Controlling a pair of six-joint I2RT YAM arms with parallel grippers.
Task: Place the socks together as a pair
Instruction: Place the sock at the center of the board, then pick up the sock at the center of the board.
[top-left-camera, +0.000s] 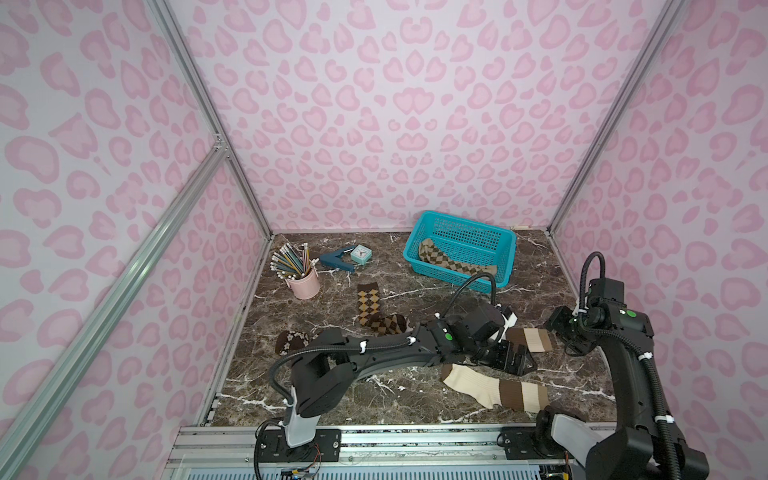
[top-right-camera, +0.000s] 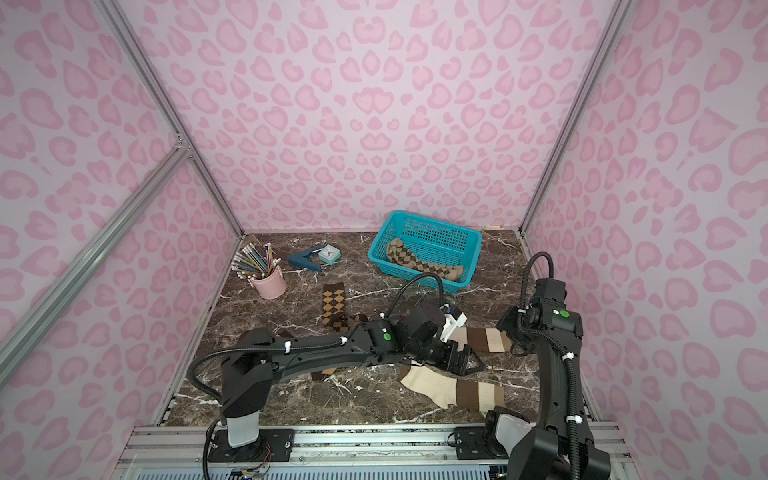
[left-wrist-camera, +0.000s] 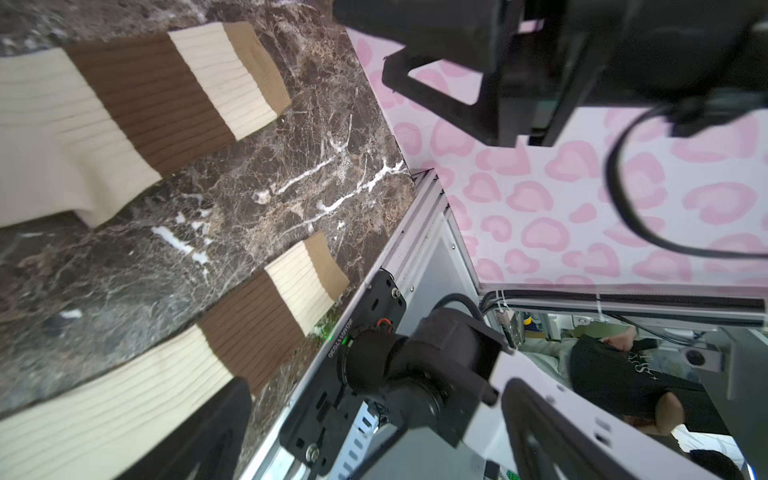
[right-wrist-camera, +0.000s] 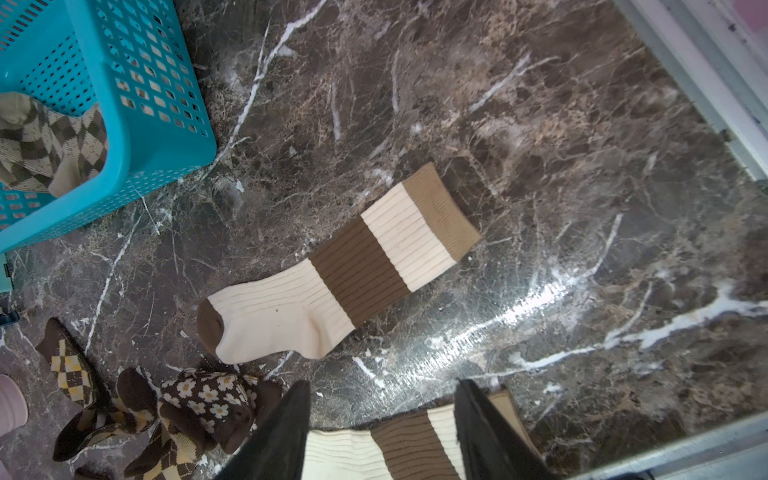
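Note:
Two cream-and-brown striped socks lie side by side at the front right. The near one (top-left-camera: 494, 388) (left-wrist-camera: 187, 374) is in full view; the far one (top-left-camera: 534, 338) (left-wrist-camera: 137, 104) is partly under my left arm. Well above the gap between them my left gripper (top-left-camera: 510, 359) (left-wrist-camera: 374, 449) stands open and empty. My right gripper (top-left-camera: 569, 338) (right-wrist-camera: 382, 386) is open, its fingers apart over a striped sock (right-wrist-camera: 374, 449) lying flat. An argyle sock (top-left-camera: 370, 307) and a flowered sock (top-left-camera: 293, 340) lie further left.
A teal basket (top-left-camera: 461, 232) at the back right holds another argyle sock (top-left-camera: 453, 262). At the back left stand a pink pencil cup (top-left-camera: 305, 284), a blue stapler (top-left-camera: 334, 262) and a small clock (top-left-camera: 360, 253). Pink walls close three sides, and a metal rail (top-left-camera: 415, 436) runs along the front.

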